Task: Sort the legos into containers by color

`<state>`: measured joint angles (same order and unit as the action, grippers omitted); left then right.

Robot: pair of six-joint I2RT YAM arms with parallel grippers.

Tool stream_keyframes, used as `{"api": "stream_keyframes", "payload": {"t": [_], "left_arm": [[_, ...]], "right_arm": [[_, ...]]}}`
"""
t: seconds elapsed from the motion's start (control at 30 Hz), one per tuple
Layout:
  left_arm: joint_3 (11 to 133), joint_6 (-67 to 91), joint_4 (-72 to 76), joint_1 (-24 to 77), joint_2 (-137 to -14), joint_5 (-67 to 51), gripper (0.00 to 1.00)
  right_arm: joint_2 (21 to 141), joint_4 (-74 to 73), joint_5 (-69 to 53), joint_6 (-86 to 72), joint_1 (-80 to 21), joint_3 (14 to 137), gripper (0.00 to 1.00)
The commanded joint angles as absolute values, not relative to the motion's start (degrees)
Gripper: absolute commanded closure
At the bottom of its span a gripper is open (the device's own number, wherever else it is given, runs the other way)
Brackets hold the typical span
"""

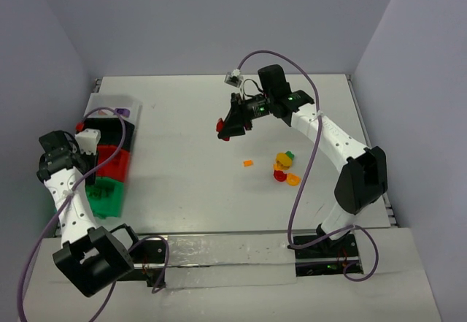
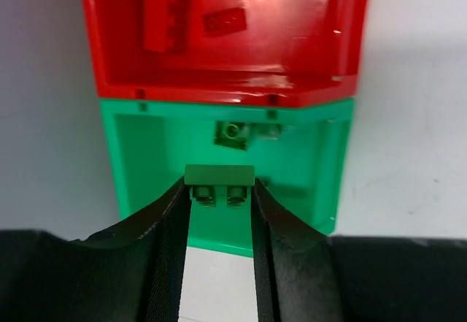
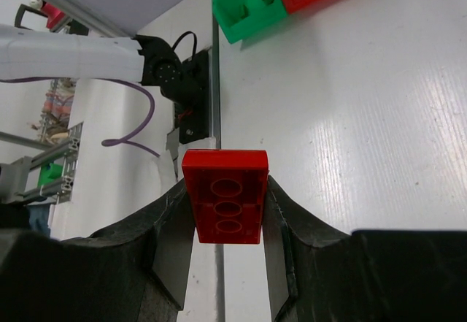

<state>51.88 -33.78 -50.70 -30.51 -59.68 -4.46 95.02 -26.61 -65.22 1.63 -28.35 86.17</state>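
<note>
Left pincer (image 2: pixel 219 190) clenched on a green lego (image 2: pixel 219 174) over the green bin (image 2: pixel 117 154); right pincer (image 3: pixel 226 190) grasping a red lego (image 3: pixel 225 205) above the bench (image 1: pixel 190 183), well apart from the red bin (image 2: pixel 219 90). Both bins already hold pieces. A small mixed cluster (image 1: pixel 284 167) and an orange piece (image 1: pixel 248 163) remain unsorted, so the job looks well advanced.

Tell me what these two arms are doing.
They are sorting legos by color. The left gripper is shut on a green lego, poised at the green bin, which holds a green piece. The right gripper is shut on a red lego above the table, away from the red bin. A pile of loose legos lies on the table.
</note>
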Motion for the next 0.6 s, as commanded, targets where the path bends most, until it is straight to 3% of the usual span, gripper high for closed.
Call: {"api": "stream_keyframes", "payload": {"t": [0.0, 0.13, 0.27, 0.57], "left_arm": [[51.6, -35.2, -43.7, -31.5, -61.8, -0.3, 1.0], [51.0, -36.5, -43.4, -31.7, -62.0, -0.3, 0.99], [50.4, -38.4, -44.7, -32.4, -61.4, 1.5, 0.88], [59.1, -40.7, -54.7, -33.7, -62.6, -7.2, 0.35]], "right_arm": [[94.3, -27.9, -64.9, 3.9, -29.0, 88.9, 1.0], [94.0, -28.9, -64.2, 4.9, -29.0, 88.5, 1.0], [94.5, -29.2, -63.0, 4.7, -29.3, 89.4, 1.0], [96.5, -28.1, -60.9, 3.5, -30.9, 91.5, 1.0]]}}
